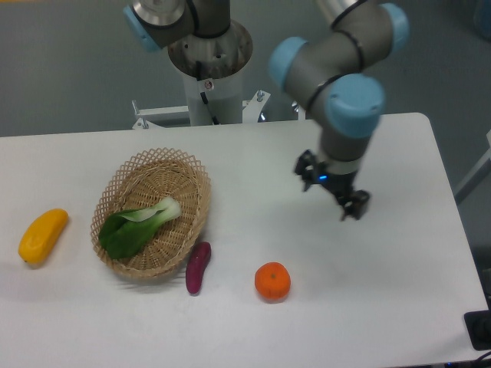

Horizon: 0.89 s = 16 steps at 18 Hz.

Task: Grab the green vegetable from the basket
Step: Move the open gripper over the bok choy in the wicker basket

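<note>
Gripper (331, 192) hangs over bare table right of centre, well apart from the wicker basket (192, 165). Fingers look spread with nothing between them; it carries nothing. Bok choy (136, 225) lies flat inside the basket, leaves toward the lower-left, pale stem end pointing up-right, toward the arm's side. My guess is the stem is the firmer grab point, the leaves too floppy. Task reads as early: no contact yet, arm in transit. Distractors outside the basket: small purple eggplant (197, 267) touching or just beside the basket's lower rim, orange (272, 280) near it, yellow mango-like fruit (42, 235) far left. The eggplant sits close enough to matter on approach.
</note>
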### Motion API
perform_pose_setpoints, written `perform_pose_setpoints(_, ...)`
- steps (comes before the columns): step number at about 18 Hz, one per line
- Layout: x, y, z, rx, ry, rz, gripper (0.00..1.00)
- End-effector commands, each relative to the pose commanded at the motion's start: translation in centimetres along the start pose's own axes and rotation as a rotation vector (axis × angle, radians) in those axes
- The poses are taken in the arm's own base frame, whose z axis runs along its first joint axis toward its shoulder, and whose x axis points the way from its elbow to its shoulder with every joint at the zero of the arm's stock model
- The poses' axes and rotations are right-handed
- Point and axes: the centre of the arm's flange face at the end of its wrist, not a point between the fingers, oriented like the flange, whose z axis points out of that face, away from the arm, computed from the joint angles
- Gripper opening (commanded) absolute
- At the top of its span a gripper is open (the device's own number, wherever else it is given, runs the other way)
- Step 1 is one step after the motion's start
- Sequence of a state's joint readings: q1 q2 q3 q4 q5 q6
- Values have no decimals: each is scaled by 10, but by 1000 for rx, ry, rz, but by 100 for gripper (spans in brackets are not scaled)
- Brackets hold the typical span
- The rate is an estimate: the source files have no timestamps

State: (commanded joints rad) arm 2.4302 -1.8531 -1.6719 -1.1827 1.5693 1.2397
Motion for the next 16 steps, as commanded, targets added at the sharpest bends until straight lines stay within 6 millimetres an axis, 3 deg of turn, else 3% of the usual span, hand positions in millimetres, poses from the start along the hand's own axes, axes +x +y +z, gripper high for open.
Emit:
perform_pose_setpoints(3, 36, -47, 3, 0, 4, 0, 100)
perform_pose_setpoints(7, 76, -94, 7, -4, 9, -40, 100)
perform_pose_setpoints(12, 137, -128, 30, -29, 51, 43, 100)
perform_pose_setpoints(16, 165, -141, 57, 12, 76, 22, 100)
